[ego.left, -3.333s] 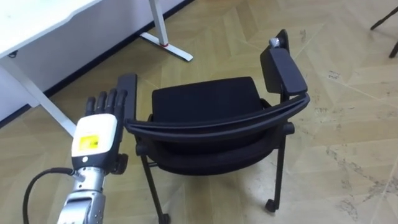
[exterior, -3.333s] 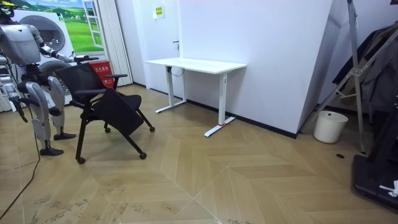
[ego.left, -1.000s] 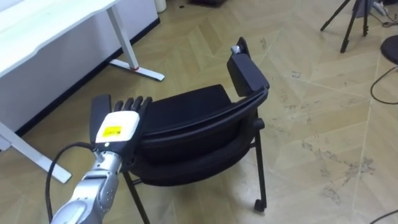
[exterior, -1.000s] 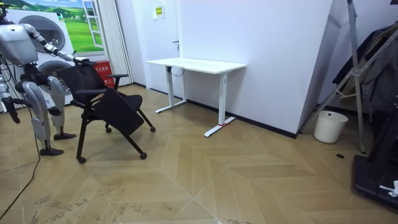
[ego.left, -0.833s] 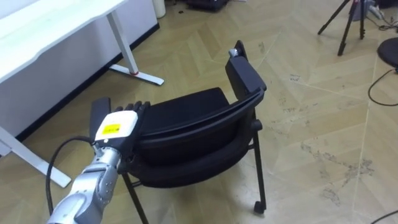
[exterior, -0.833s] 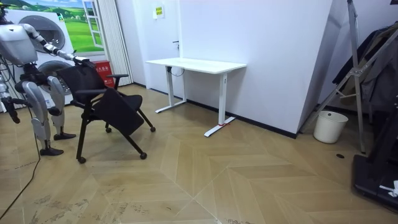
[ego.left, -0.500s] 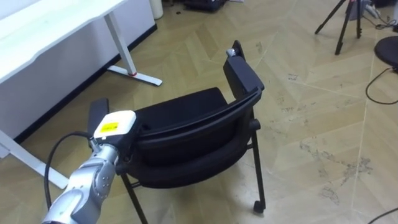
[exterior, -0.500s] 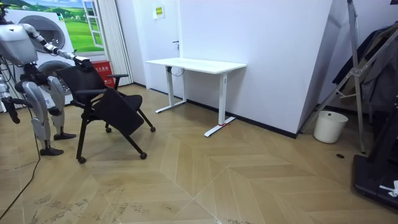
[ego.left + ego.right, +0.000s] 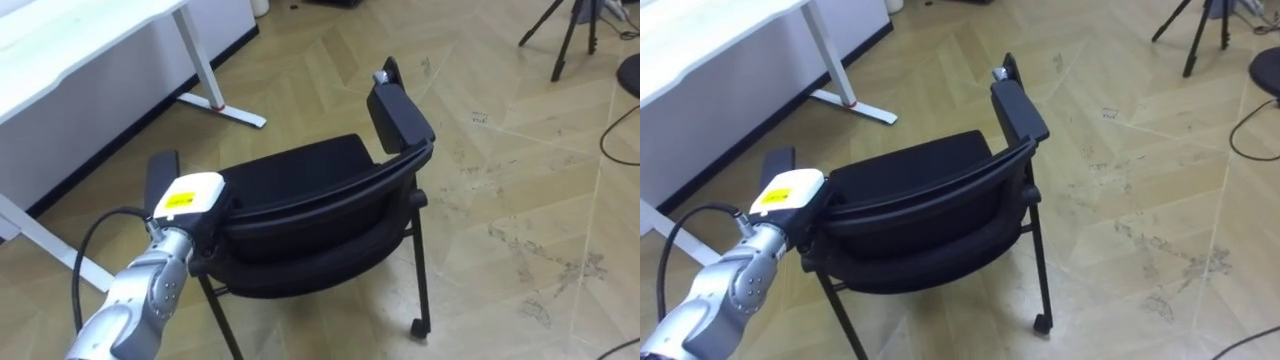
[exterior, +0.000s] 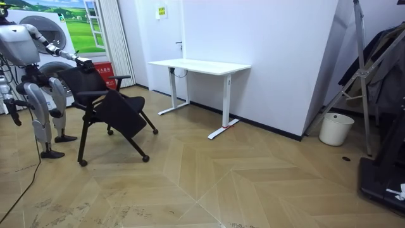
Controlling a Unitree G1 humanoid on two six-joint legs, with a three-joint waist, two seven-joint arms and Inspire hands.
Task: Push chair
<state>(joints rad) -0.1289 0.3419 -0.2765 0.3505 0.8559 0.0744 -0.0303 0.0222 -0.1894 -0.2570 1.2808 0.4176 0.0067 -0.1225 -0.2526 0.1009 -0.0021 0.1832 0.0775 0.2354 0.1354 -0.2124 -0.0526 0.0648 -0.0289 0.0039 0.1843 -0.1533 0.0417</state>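
A black chair (image 9: 300, 180) with armrests and castors stands in front of me, its seat facing away and its curved backrest (image 9: 330, 205) nearest me. My left hand (image 9: 188, 196) rests on the backrest's left end beside the left armrest (image 9: 160, 172), its fingers folded over the top rim. The same hand (image 9: 788, 192) shows in the right eye view. In the room view I stand behind the chair (image 10: 117, 107) with my left arm stretched to its back. My right hand (image 10: 11, 103) hangs empty by my side, fingers straight.
A white desk (image 9: 90, 40) stands ahead on the left, its foot (image 9: 228, 108) on the floor close to the chair. Tripod legs (image 9: 575, 30) and a dark cable (image 9: 620, 130) lie at the far right. A white bin (image 10: 335, 128) stands by the wall.
The left hand's fingers, straight above the backrest a second ago, have curled down over its rim. The eye view has shifted a little; the chair stays put in the room view.
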